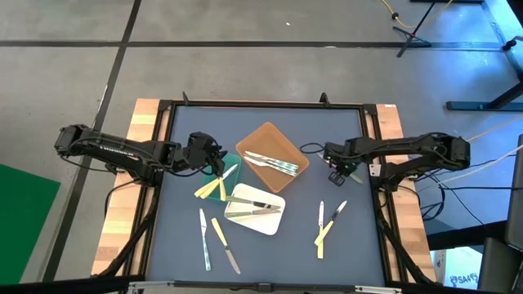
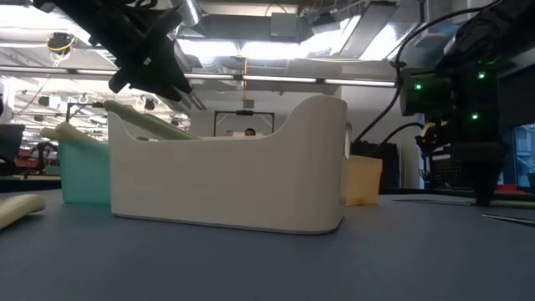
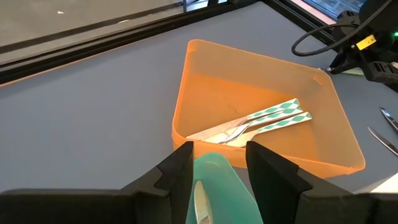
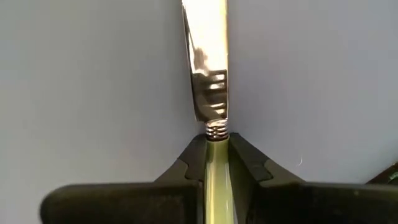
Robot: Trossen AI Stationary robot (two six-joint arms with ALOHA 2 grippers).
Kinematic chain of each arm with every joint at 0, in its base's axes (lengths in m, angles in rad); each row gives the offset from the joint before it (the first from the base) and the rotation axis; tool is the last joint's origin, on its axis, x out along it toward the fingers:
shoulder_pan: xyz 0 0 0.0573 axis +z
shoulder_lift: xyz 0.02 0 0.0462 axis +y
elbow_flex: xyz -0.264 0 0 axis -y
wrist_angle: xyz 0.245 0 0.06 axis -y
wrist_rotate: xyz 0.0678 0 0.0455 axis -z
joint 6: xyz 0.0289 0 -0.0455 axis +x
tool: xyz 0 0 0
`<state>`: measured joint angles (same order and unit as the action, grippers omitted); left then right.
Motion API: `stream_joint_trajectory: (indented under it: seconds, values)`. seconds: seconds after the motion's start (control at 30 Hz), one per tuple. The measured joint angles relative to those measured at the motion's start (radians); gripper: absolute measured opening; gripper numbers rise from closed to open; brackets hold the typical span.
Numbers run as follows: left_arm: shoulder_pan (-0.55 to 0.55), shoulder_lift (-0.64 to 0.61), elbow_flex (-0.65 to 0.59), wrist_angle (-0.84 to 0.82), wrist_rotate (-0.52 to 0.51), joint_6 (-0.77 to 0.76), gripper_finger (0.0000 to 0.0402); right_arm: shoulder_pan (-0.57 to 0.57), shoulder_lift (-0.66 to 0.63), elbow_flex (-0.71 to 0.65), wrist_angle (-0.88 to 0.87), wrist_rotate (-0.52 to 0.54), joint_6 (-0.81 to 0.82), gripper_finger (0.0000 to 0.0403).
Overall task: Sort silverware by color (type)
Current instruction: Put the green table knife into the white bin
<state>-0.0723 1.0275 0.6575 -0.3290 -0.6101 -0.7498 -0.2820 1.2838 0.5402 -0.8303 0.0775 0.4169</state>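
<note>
My left gripper (image 1: 217, 161) hangs open over the green tray (image 1: 232, 166). In the left wrist view its fingers stand on either side of the tray's corner (image 3: 214, 180) and touch nothing. Yellow-handled pieces (image 1: 209, 189) lean on that tray's near side. The brown tray (image 3: 267, 118) holds pieces with green-and-white patterned handles (image 3: 273, 116). Further pieces (image 1: 255, 210) lie in the white tray (image 1: 274, 224). My right gripper (image 1: 341, 173) is right of the brown tray, shut on a knife (image 4: 208, 62) with a yellowish-green handle. My right gripper (image 4: 216, 140) pinches the knife's handle (image 4: 216, 168) between its two fingers, just behind the ribbed metal collar (image 4: 216, 129). The knife lies flat, crosswise to the fingers, and its blade sticks out from between them over the table. The blade's tip is out of the frame.
Loose pieces lie on the blue-grey table: two knives (image 1: 214, 239) near the near-left edge, and a knife and a yellow-handled piece (image 1: 325, 222) on the near right. A black frame (image 1: 261, 104) rims the table. Cables (image 1: 310, 149) lie by the right arm.
</note>
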Motion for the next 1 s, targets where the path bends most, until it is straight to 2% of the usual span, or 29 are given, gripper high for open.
stream_joint_trajectory:
  seconds: [0.43, 0.83, 1.0]
  values:
    - [0.000, 0.000, 0.000, 0.000, -0.006, 0.000, 0.0141, 0.000, -0.001, 0.020, 0.277, -0.020, -0.004, 0.0030]
    - [0.000, 0.000, 0.000, 0.000, -0.006, 0.000, 0.0141, 0.000, -0.001, 0.020, 0.336, 0.017, -0.005, 0.0030]
    - [0.000, 0.000, 0.000, 0.000, -0.006, 0.000, 0.0141, 0.000, -0.002, 0.020, 0.415, 0.035, -0.005, 0.0030]
